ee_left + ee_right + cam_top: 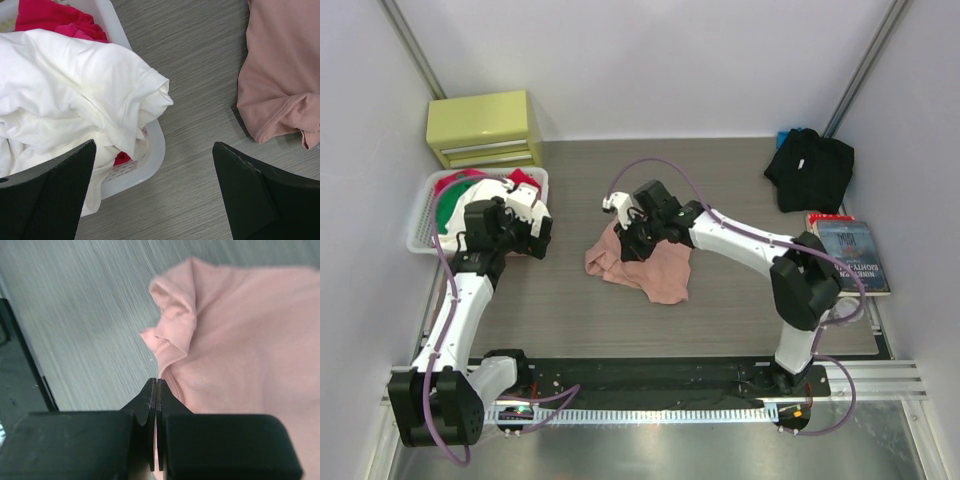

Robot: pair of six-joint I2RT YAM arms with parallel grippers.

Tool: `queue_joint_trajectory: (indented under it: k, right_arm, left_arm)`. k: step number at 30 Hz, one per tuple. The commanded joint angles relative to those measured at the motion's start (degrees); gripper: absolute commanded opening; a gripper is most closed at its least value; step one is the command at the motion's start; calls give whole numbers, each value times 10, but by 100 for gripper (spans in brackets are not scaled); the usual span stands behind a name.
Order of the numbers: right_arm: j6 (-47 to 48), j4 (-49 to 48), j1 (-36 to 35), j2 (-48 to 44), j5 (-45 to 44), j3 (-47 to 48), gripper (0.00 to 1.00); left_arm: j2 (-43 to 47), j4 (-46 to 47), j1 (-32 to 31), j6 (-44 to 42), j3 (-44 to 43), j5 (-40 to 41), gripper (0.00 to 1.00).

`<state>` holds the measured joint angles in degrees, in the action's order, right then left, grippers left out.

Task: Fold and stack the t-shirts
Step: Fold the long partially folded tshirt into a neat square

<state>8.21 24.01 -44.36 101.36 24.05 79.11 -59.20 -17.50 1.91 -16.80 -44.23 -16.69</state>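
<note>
- Step in hand, as we judge it: getting hold of the pink t-shirt (645, 268) so it can be spread flat. No fold is made yet.
- The right gripper (156, 382) sits at the shirt's far-left edge with its jaws pressed together. We cannot tell whether any cloth is pinched between them.
- The left gripper (154, 145) hangs with its jaws wide apart, holding nothing. It is over the corner of the white basket (150, 167), apart from the shirt.
- Pink t-shirt: mid-table (720, 180), crumpled in a heap, one edge rolled under, no print showing.
- Black t-shirt (809, 168): bunched at the far right corner, well apart from both arms.
- Next move, in our judgement: confirm the right grip, bring the left gripper across to a second edge, then draw the cloth flat.
</note>
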Motion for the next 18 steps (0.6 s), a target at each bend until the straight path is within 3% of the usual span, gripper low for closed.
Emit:
queue_joint_trajectory:
  k: [1, 11, 18]
  right_arm:
    - [-3, -20, 3, 62, -14, 9, 1]
    - [-18, -27, 5, 127, -5, 62, 1]
    - [-25, -28, -18, 119, -1, 73, 1]
  left_arm:
    - [5, 6, 3, -3, -9, -4, 100]
    - [6, 4, 4, -5, -9, -3, 100]
    - [1, 3, 4, -6, -9, -4, 100]
